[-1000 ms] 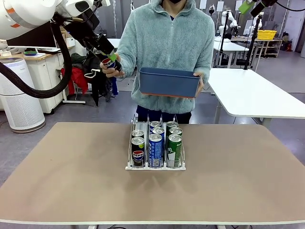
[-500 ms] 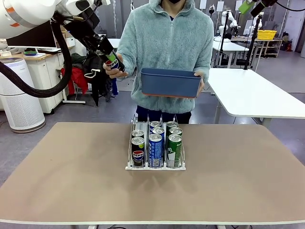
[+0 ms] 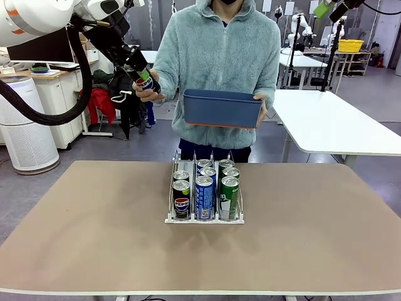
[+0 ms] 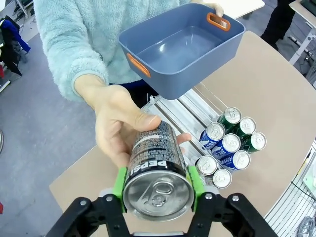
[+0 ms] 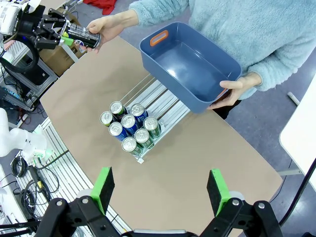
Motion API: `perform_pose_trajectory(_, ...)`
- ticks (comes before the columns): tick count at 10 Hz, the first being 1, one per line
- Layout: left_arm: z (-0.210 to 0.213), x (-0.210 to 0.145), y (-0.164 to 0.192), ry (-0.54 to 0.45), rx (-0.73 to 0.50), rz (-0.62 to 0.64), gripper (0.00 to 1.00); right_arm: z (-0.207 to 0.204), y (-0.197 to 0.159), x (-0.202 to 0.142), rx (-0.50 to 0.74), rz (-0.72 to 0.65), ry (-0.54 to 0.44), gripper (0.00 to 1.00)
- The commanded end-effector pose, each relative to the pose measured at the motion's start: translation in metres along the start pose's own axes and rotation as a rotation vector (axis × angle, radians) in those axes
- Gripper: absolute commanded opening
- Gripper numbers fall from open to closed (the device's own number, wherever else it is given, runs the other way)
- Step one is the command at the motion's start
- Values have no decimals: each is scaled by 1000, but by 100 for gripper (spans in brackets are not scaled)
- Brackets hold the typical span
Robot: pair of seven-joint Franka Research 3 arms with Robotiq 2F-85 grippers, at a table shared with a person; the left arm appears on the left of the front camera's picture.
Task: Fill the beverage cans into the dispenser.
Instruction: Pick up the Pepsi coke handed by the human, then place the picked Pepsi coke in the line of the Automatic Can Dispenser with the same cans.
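Now | left hand [image 4: 158,185] pinching Pepsi can [image 4: 155,165] | right hand [image 5: 160,190] spread | blue bin [image 3: 222,108] above dispenser [image 3: 205,191]

- The dispenser [image 3: 205,194] stands mid-table [image 3: 94,238] — bare tabletop lies open all round it, left, right and on the robot's side.
- Its front rows are packed with cans [image 3: 204,195]; the far ends of the lanes, towards the person, stand free.
- Above that far end the person holds a blue bin [image 3: 222,108] — it bars a straight way down from there.
- The person's hand [image 4: 121,126] wraps the black Pepsi can [image 4: 155,168] from behind.
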State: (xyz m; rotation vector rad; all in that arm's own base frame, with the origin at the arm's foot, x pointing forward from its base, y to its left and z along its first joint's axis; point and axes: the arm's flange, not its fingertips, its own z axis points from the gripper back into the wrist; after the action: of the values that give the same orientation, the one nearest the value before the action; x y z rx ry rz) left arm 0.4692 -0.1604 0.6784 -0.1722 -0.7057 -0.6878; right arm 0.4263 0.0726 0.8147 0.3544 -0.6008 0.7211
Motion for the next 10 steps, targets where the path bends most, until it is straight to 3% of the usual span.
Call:
perform_pose_trajectory(1, 2, -1, -2, 2, -5, -1, 0, 0, 2, -2, 8, 4, -2, 100)
perform_pose_trajectory(10, 0, 0, 0, 1, 0, -1, 1, 0, 2, -2, 8, 4, -2, 100)
